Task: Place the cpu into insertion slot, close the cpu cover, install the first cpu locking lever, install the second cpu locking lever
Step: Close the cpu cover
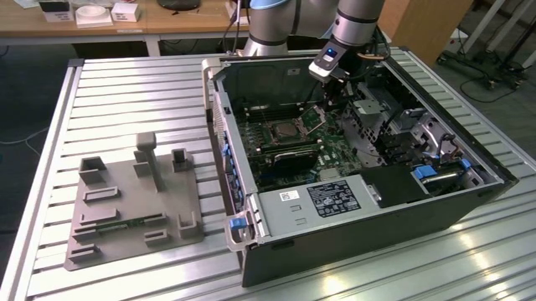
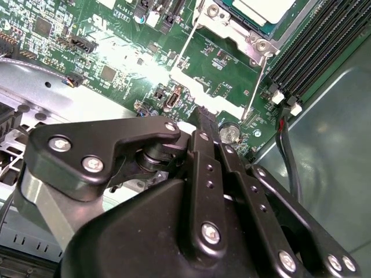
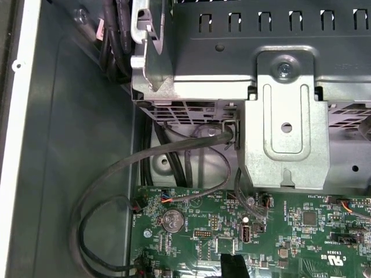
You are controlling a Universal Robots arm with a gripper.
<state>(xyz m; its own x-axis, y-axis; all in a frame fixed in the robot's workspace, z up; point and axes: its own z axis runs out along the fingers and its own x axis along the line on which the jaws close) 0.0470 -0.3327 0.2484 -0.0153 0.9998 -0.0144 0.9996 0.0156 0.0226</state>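
The cpu (image 1: pixel 280 130) lies flat in the insertion slot (image 1: pixel 266 139) on the green board inside the open computer case; its silvery top also appears in the second wrist view (image 2: pixel 261 8). The cpu cover (image 1: pixel 316 118) stands tilted up beside the slot, on the side towards the gripper, and is a bright metal plate in the second wrist view (image 2: pixel 200 90). Two thin wire locking levers (image 2: pixel 184 43) (image 2: pixel 255 87) are raised. My gripper (image 1: pixel 329 99) (image 2: pixel 204 116) hangs just behind the raised cover, shut with nothing in it. Its dark tip (image 3: pixel 235 267) hovers over the board.
A metal drive cage (image 3: pixel 249 87) and black cables (image 3: pixel 116 174) sit close to the gripper. Memory slots (image 2: pixel 313 46) run beside the socket. The grey power supply (image 1: pixel 322 197) fills the case's near end. A grey fixture plate (image 1: pixel 134 200) lies on the slatted table (image 1: pixel 125 94) at the exterior view's left.
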